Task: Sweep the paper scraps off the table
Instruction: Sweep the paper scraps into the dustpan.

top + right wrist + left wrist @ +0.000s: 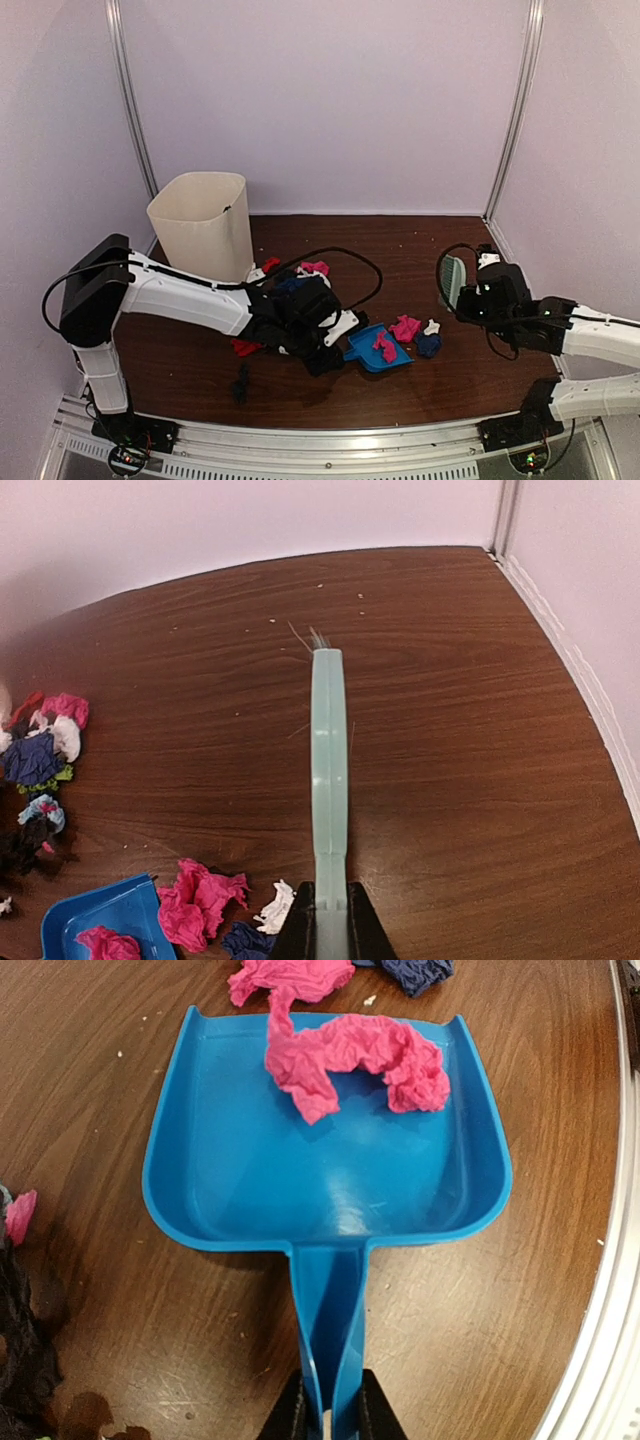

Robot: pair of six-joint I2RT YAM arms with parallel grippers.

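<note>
Your paper scraps (405, 328) are crumpled, wrinkly bits in hot pink, dark blue, white, red and black, lying mid-tabletop (420, 250). One pink twist sits inside the blue dustpan (300, 1180) near its mouth, with more pink, white and blue just beyond the lip and another cluster around your left arm. Your left end effector (330, 1415) is pinched narrow on the dustpan's handle. Your right end effector (330, 930) is clamped on the pale green brush (328, 740), off to the right of the scraps.

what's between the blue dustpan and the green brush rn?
Just off the dustpan: a pink scrap, a white scrap and a dark blue scrap. Then bare table up to the brush. Top view shows it.
</note>
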